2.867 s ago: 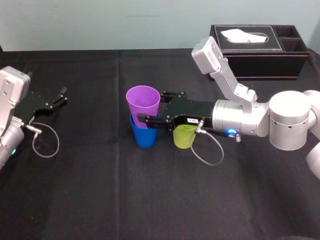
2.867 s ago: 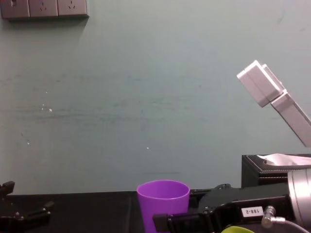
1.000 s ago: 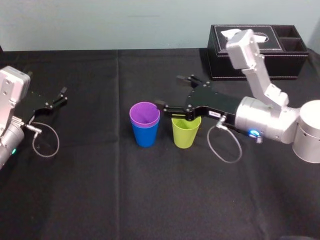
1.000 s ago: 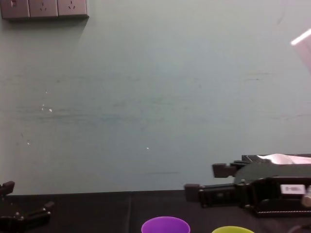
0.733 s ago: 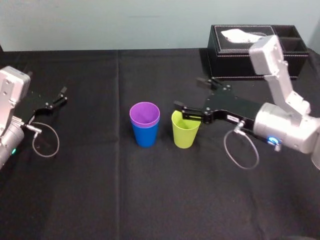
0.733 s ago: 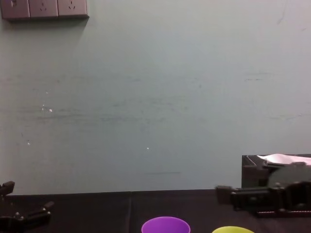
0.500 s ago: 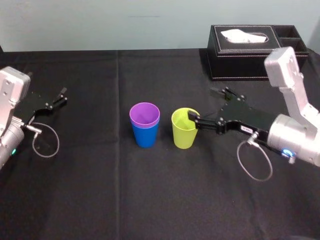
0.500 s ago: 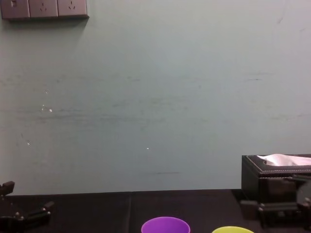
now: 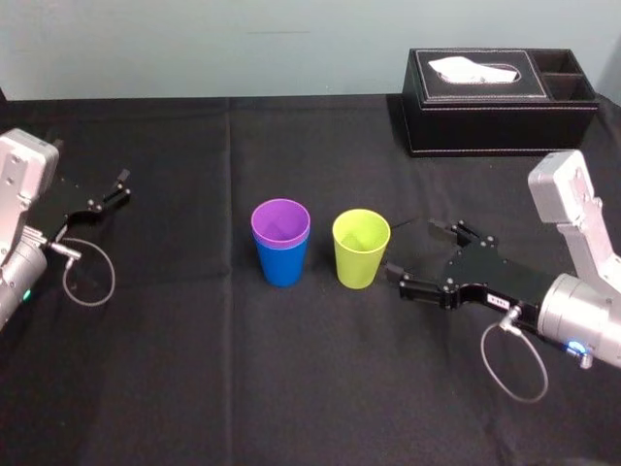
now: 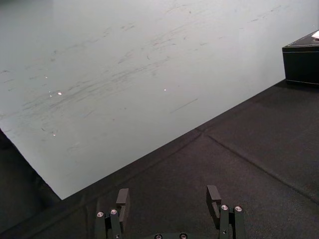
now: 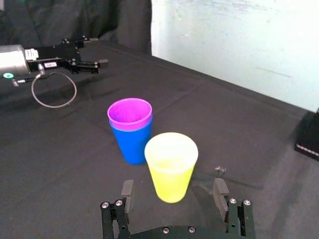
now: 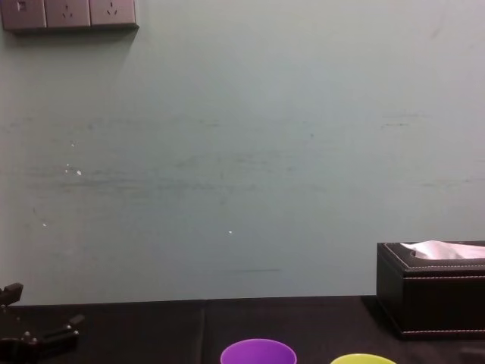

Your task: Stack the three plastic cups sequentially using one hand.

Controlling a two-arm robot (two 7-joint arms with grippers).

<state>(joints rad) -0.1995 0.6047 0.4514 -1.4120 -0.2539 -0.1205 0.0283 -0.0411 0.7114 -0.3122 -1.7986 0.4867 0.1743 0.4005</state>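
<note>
A purple cup (image 9: 280, 224) sits nested inside a blue cup (image 9: 283, 265) at the middle of the black table. Just to their right a lime cup (image 9: 361, 249) stands upright on its own. My right gripper (image 9: 415, 251), the one with the white label, is low over the table just right of the lime cup, open and holding nothing. In the right wrist view the lime cup (image 11: 171, 165) stands just ahead of the spread fingers (image 11: 127, 191), with the purple-in-blue pair (image 11: 130, 129) behind it. The purple rim (image 12: 258, 351) and lime rim (image 12: 362, 358) show in the chest view.
My left gripper (image 9: 116, 188) is parked at the far left, open (image 10: 168, 197), with a cable loop (image 9: 88, 273) beside it. A black stitched tissue box (image 9: 500, 102) stands at the back right. Bare black cloth (image 9: 291, 388) lies in front of the cups.
The right gripper has drawn back to the right and downward, from above the lime cup to beside it. Before that the purple cup sank fully into the blue one. The left arm stayed still.
</note>
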